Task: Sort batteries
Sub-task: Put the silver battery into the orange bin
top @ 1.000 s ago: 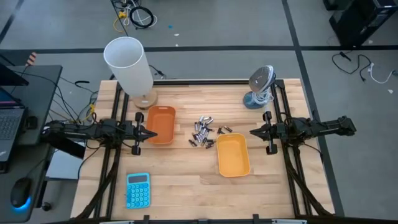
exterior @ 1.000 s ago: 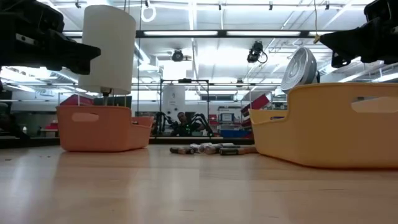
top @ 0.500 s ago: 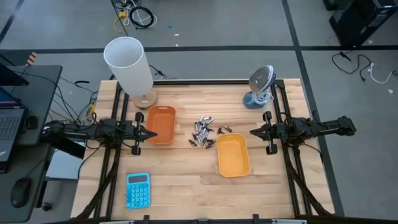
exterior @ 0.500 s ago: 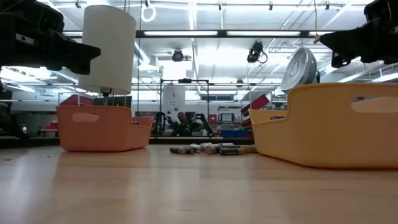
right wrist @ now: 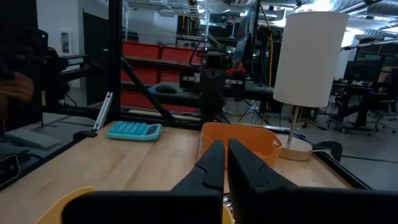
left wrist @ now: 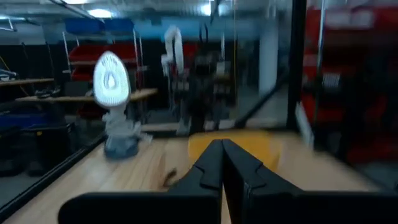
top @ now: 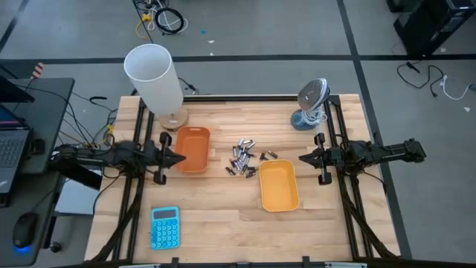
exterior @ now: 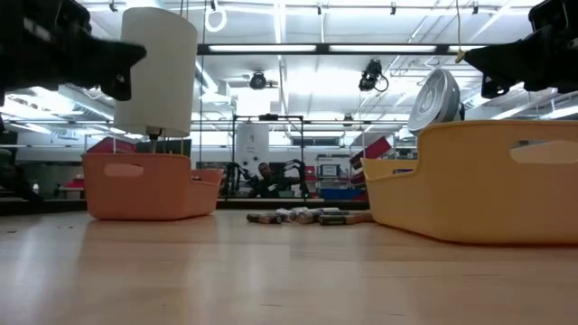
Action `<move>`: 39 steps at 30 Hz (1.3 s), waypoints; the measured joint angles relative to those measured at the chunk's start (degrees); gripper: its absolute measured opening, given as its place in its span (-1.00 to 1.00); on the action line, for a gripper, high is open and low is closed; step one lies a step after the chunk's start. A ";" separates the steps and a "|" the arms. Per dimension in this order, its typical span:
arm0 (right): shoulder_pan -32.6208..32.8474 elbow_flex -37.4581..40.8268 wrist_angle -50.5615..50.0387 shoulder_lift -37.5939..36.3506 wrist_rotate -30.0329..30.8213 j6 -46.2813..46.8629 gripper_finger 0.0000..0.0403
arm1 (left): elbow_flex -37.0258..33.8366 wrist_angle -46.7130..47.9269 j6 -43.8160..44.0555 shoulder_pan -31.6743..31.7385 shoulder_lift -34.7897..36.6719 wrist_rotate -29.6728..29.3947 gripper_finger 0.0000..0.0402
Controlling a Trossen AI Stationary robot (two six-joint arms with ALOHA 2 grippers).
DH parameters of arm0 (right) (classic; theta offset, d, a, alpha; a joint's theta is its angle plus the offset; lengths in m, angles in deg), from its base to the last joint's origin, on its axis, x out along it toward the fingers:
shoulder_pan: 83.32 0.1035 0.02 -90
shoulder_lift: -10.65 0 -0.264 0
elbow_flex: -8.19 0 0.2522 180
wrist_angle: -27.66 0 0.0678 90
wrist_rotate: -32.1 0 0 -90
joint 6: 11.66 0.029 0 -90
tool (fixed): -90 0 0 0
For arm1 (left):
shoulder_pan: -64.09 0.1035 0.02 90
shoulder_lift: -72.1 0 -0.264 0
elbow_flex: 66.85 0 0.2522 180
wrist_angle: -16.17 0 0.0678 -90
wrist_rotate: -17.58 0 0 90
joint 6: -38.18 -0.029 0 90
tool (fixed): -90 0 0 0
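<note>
Two grippers hang above the wooden table point(top: 223, 216), one at each side, with the work between them. The left gripper point(top: 183, 157) has its fingers pressed together and holds nothing; its tip sits just at the near edge of the orange tray point(top: 193, 148), above it rather than touching it as far as the low view lets me judge. The right gripper point(top: 301, 158) is likewise closed and empty, its tip just beside the outer edge of the yellow tray point(top: 278, 185), near that tray's far end.

About a dozen batteries point(top: 245, 156) lie loose in a small heap on the table, between the two trays and well clear of both fingertips. From the left gripper they lie straight ahead, past the orange tray; from the right gripper they lie ahead beyond the yellow tray's corner. Some look silvery and some dark, though they are too small to count surely.

Behind the left gripper's tray stands a white lamp point(top: 156, 78); behind the right gripper, a small fan point(top: 310, 103). A blue calculator point(top: 164, 226) lies near the table's front, on the left arm's side.
</note>
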 joint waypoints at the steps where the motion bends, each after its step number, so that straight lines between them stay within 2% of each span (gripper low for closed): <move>1: -0.02 0.00 -0.01 0.01 0.02 -0.01 -0.97 | -0.01 -1.75 2.49 0.00 0.00 0.00 -0.96; 4: -0.03 0.00 0.20 0.01 0.01 -0.01 -0.98 | -0.02 -4.61 9.17 0.00 0.00 0.02 -0.96; 14: 0.02 -0.01 10.57 0.02 -1.48 9.46 -0.96 | -0.01 -4.17 16.45 0.00 -0.01 0.27 -0.96; 22: 0.04 -0.01 14.88 0.00 -1.70 12.89 -0.96 | -0.01 -10.06 15.51 -0.30 0.00 4.42 -0.96; 27: 0.04 -0.01 15.05 0.00 -1.70 12.75 -0.97 | -0.02 -9.60 14.92 -2.76 -0.52 7.88 -0.96; 29: 0.04 -0.01 15.05 0.00 -1.70 11.68 -0.97 | -0.01 -10.38 13.74 -4.08 -0.96 7.15 -0.96; 39: 0.04 -0.01 15.05 0.00 -1.69 10.12 -0.97 | 0.00 -11.22 10.52 -9.94 -5.80 -4.32 -0.96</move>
